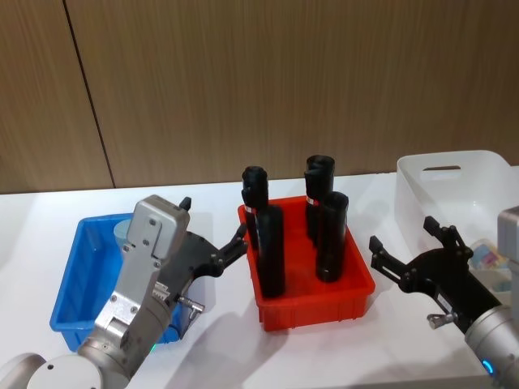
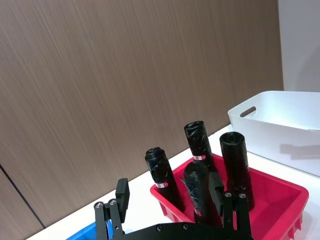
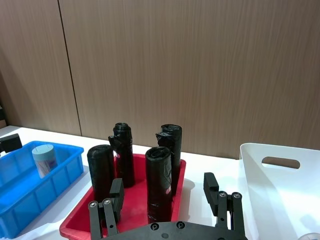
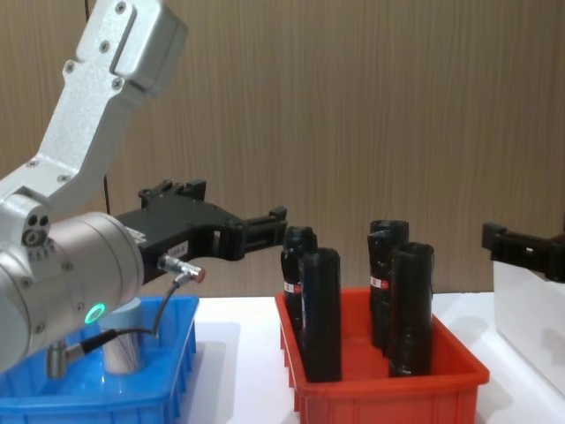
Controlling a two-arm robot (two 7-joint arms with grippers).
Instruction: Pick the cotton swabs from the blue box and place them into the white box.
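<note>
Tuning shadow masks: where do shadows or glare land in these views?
Head view: left gripper, open between blue box and red bin, shades the table there; right gripper, open by the white box. Left wrist view: a shadow on the white box's wall. Chest view: no glare on the wood wall.

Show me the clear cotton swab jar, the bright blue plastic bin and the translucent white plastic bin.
Clear cotton swab jar [image 3: 43, 149]: right wrist view, lid.
Bright blue plastic bin [image 3: 55, 182]: right wrist view, side wall.
Translucent white plastic bin [image 3: 300, 177]: right wrist view, end wall.
</note>
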